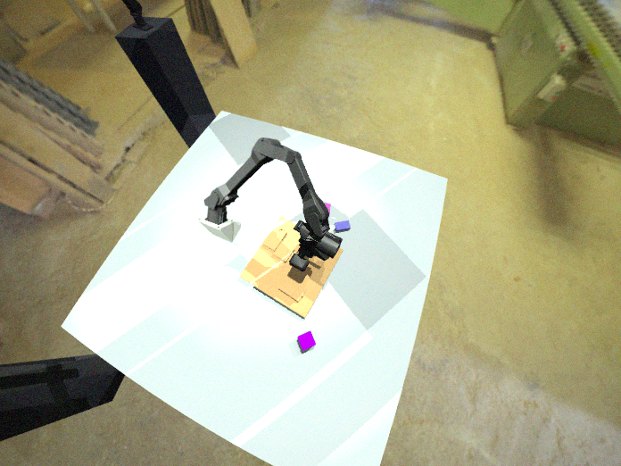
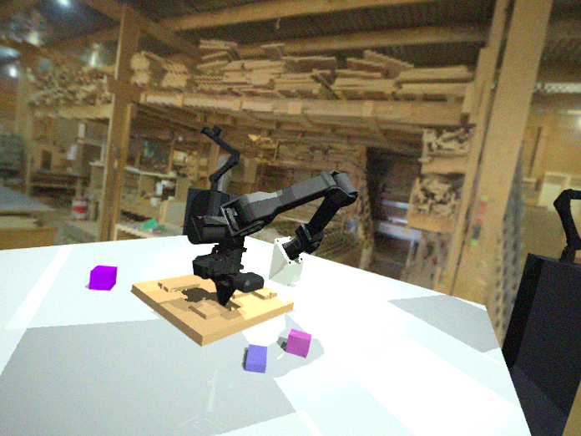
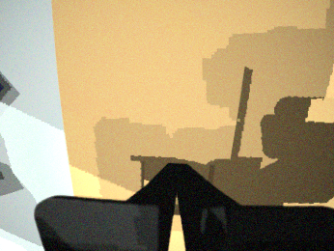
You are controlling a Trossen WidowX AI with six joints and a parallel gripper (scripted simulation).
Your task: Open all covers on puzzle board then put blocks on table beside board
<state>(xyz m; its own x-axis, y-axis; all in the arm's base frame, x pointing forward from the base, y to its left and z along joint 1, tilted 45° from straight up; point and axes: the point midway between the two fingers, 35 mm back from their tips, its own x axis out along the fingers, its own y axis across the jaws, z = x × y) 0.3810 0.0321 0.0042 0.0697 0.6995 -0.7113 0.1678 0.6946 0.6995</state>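
Observation:
The wooden puzzle board (image 1: 307,308) (image 2: 164,310) (image 3: 121,72) lies on the table. My gripper (image 2: 225,304) (image 3: 177,166) is shut and empty, its tips low over the board, just behind a raised wooden cover (image 2: 208,309) in the exterior view. Whether they touch it I cannot tell. Another cover (image 2: 180,283) sits at the board's far left and one more (image 2: 265,293) at its right. The arm and shadows hide some wells. A purple block (image 1: 306,341) (image 2: 103,277), a blue block (image 1: 342,225) (image 2: 255,358) and a magenta block (image 1: 327,207) (image 2: 298,342) rest on the table, clear of the board.
The arm's pale base mount (image 1: 225,230) (image 2: 285,270) stands on the table behind the board in the exterior view. The arm arches over the table to the board. Dark pedestals (image 1: 168,75) (image 2: 539,328) stand beyond the table's edge. Hard shadows fall across the table and board.

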